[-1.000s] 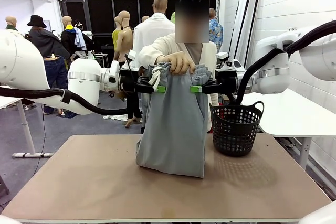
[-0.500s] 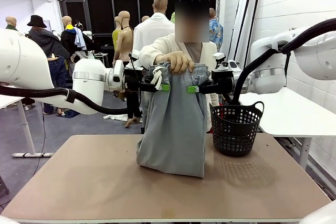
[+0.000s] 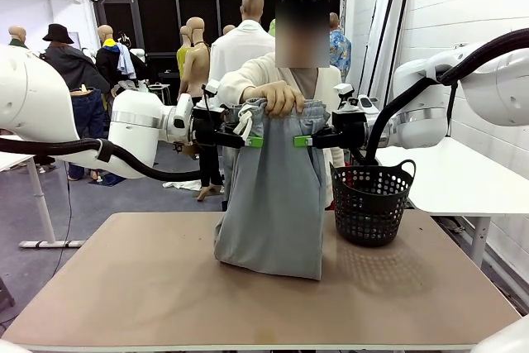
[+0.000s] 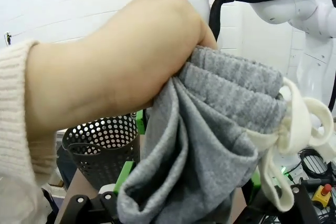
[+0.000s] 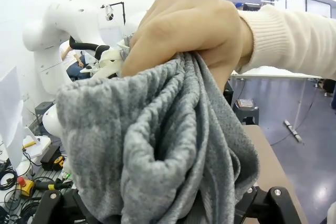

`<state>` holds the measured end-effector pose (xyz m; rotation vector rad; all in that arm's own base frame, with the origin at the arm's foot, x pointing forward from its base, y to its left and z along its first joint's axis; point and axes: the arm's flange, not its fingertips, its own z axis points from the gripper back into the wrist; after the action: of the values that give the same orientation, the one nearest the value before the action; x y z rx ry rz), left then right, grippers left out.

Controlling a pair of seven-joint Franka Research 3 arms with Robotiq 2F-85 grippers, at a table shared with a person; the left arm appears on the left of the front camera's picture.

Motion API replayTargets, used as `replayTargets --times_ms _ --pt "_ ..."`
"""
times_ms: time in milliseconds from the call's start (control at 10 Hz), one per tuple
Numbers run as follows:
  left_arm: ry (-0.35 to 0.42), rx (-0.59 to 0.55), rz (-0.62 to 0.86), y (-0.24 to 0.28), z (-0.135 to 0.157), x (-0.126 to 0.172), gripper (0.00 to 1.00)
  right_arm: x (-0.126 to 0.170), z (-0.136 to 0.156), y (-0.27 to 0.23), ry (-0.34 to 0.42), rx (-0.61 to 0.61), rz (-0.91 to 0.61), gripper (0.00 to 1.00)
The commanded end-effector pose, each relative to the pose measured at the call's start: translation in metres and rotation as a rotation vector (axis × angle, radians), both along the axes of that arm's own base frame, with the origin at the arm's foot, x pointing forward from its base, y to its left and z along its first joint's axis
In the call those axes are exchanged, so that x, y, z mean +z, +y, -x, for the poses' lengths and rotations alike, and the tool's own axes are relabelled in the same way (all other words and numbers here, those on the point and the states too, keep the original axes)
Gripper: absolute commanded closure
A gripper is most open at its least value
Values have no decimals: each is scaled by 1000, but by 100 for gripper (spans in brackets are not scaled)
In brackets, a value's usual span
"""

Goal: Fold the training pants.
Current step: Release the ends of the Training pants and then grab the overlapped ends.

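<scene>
Front view: person's hand (image 3: 278, 98) grips the bunched waistband of the training pants (image 3: 273, 196), holding them up so they hang down with the lower end resting on the bench (image 3: 124, 287). Left hand (image 3: 254, 140) and right hand (image 3: 302, 140) sit level, one either side of the cloth just under the person's grip, green pads at the fabric edges. Both wide, nothing clamped. Black basket (image 3: 372, 202) stands beyond the right hand, on the bench.

Left wrist view: waistband and white drawstring (image 4: 294, 129) fill the gap between the fingers (image 4: 125, 174), jaws spread, cloth inside but not pinched.

Right wrist view: training pants bunched directly ahead of the hand, person's grip above; jaws wide.

Step, as I judge it: handover, pre-grasp at the waistband. Next move calls for both hands to close on opposite waistband edges below the person's grip, catching all the layers, before the person lets go.
</scene>
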<state>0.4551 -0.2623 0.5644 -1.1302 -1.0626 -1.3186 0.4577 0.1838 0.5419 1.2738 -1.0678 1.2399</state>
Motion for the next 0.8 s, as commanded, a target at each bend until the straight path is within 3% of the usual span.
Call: replayTargets --times_ms 0,100,200,600,700 --pt "-4 20 1 1 6 1 0 2 -6 7 6 -11 -21 0" --pt "-32 42 23 -4 6 1 0 2 -6 7 6 -13 -24 0" --pt "-73 68 50 -9 5 0 20 1 -6 7 -21 -15 -36 4" --pt "-102 152 81 -13 0 0 99 2 -10 5 -28 -12 -51 80" --pt "-96 152 87 -11 -1 -1 100 1 -11 5 -26 -6 -46 99"
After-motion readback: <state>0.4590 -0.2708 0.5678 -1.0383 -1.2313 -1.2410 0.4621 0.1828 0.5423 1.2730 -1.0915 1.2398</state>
